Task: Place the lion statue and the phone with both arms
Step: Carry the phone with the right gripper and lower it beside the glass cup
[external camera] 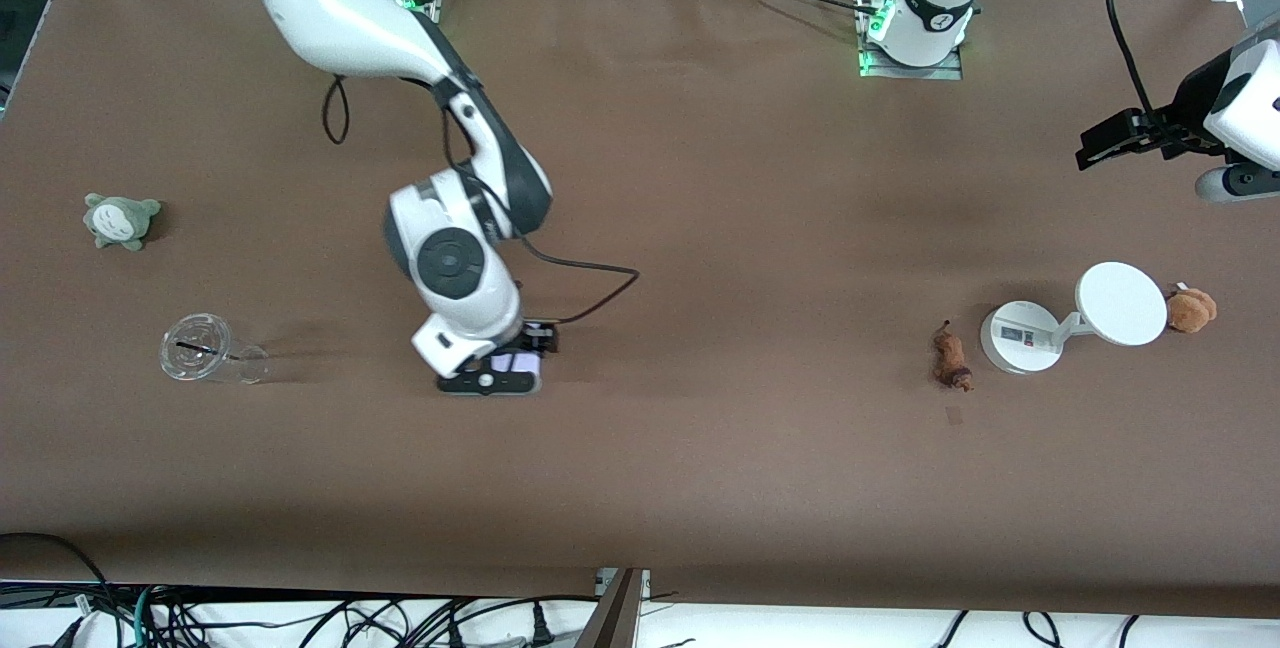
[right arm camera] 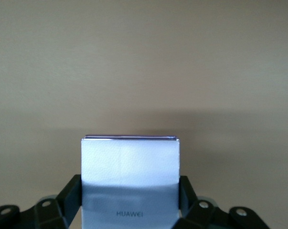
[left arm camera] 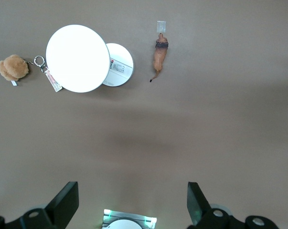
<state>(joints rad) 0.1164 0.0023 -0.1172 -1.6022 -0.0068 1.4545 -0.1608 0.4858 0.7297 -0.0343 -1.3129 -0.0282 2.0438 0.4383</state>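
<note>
My right claw (external camera: 497, 365) and wrist cover most of the phone (external camera: 517, 363) from the front; only a pale sliver shows. In my right wrist view the phone (right arm camera: 130, 181) runs off the frame edge, as do the claw fingers (right arm camera: 71, 196) against its sides. Left claw (external camera: 1105, 143): arm cut by the frame edge. Label text on the white stand (external camera: 1020, 336): too small to read.

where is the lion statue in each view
Front view: lion statue lies on the table beside the white stand, toward the left arm's end.
Left wrist view: lion statue lies beside the same stand, ahead of the open left gripper.
Right wrist view: not in it.
Shared landmark: the white stand.
</note>
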